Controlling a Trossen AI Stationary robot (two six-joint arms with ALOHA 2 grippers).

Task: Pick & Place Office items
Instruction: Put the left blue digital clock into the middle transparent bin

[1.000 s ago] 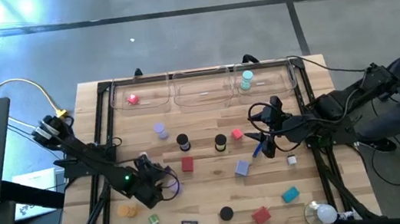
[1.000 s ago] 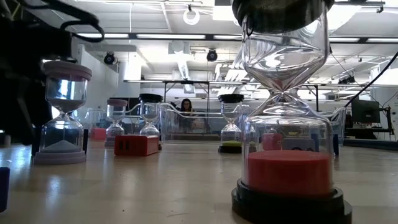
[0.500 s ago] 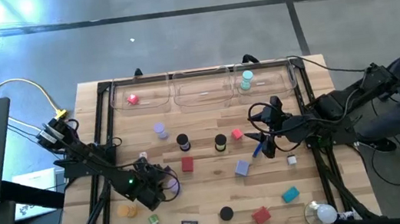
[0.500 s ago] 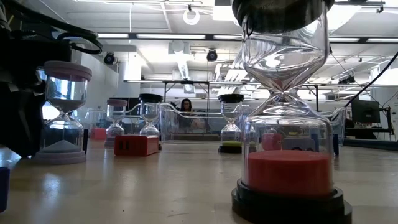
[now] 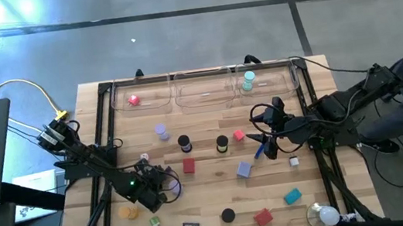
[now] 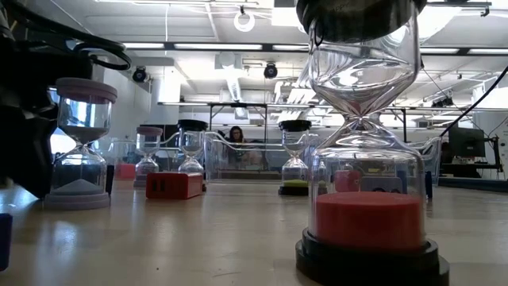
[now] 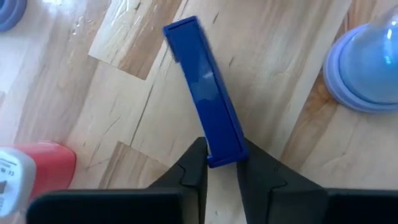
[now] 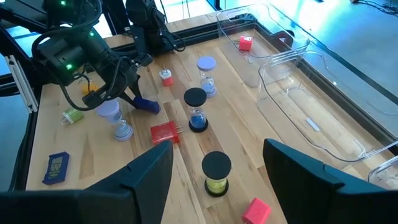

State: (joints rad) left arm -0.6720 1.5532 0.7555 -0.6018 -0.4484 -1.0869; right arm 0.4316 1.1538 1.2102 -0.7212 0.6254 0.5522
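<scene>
Three trays [image 5: 202,91] sit side by side along the table's [image 5: 214,205] far edge; the left gripper [image 7: 221,163] is low on the table's left side, closed on the end of a stick [image 7: 204,124]; an hourglass [image 7: 367,68] stands just beside it; the right gripper [image 5: 269,149] hangs right of centre.

Blue stick [image 7: 205,93]: near end sitting hidden between the left gripper [image 7: 221,163] fingers; in the high view lying covered by the arm.
Lavender hourglass [image 7: 367,68]: being cut off at the right edge of the left wrist view.
Red block [image 7: 37,171]: running off the lower left edge; label too blurred for reading.
Big red-sand hourglass [image 6: 365,159]: top cap being cropped at the upper edge of the low view.
Right gripper [image 8: 217,180]: fingertips showing plainly in the right wrist view.
Person [image 6: 236,135]: too small and distant for telling detail.
</scene>
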